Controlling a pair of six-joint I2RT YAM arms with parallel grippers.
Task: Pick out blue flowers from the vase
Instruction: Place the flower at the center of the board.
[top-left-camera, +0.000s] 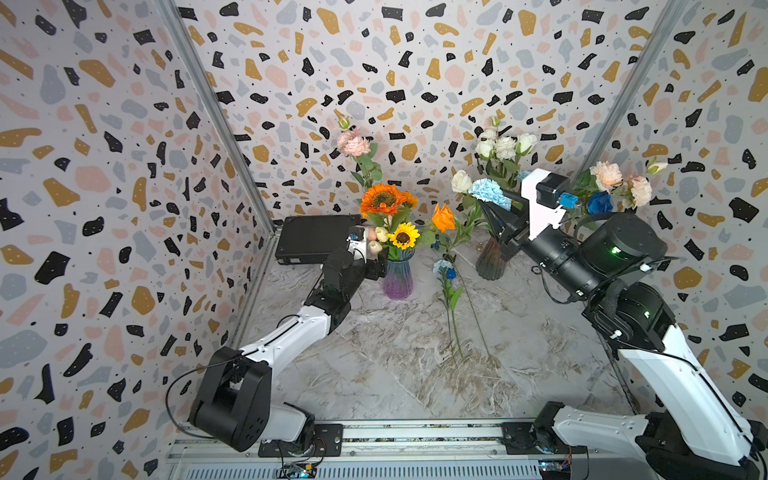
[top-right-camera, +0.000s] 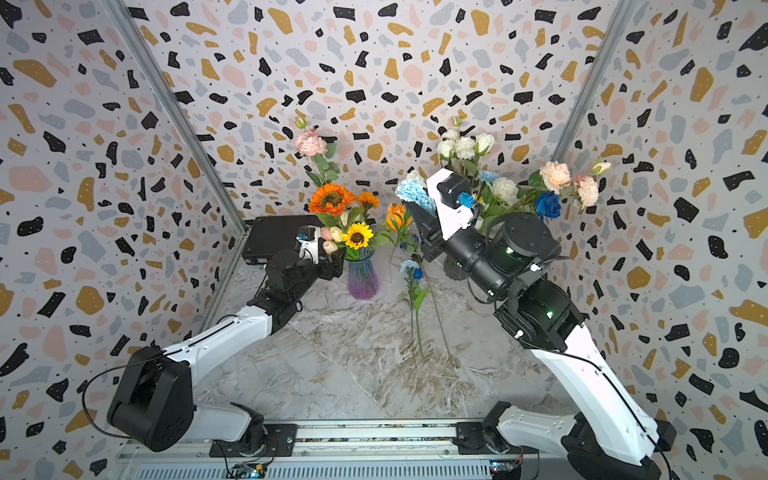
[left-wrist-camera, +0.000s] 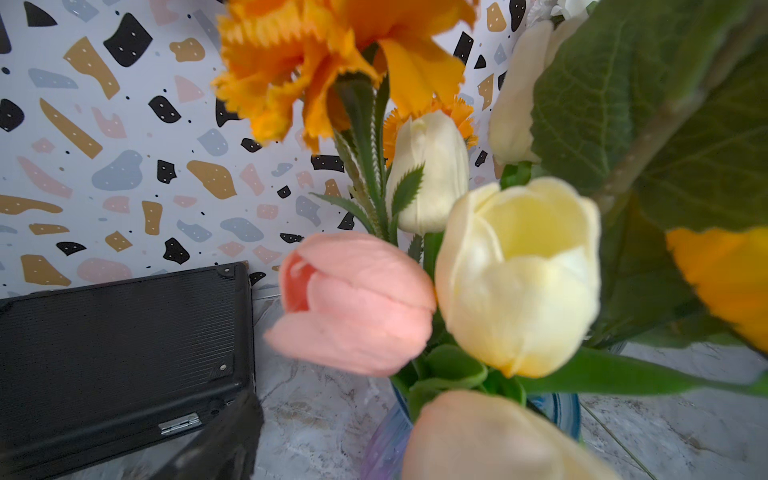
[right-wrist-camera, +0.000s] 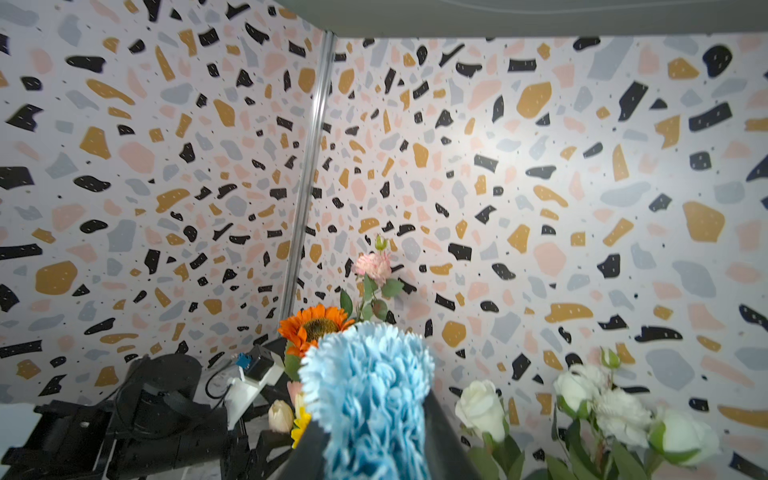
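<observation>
- The right claw (top-left-camera: 492, 208) is clamped on a pale blue carnation (top-left-camera: 490, 193), just under its frilly head. In the right wrist view the flower pokes out between the two dark fingers (right-wrist-camera: 446, 444).
- That claw sits raised above the dark vase (top-left-camera: 490, 259). The arm hides the carnation's stem, so I cannot tell whether it is in the vase or out of it.
- White roses (top-left-camera: 505, 145) stand in the same vase, and a deep blue rose (top-left-camera: 599, 202) leans out to the right, behind the right arm.
- Two more blue flowers (top-left-camera: 445, 269), one pale and one dark, lie on the desk (top-left-camera: 395, 365) between the two vases, stems pointing toward the front.
- The left claw (top-left-camera: 376, 266) is spread wide and holds nothing. One finger (left-wrist-camera: 224, 444) shows just beside the purple vase (top-left-camera: 398, 278), not touching it.
- Sunflowers (top-left-camera: 382, 199) and tulips (left-wrist-camera: 515, 274) fill that vase.
- A black case (top-left-camera: 311, 239) lies behind the left claw.
</observation>
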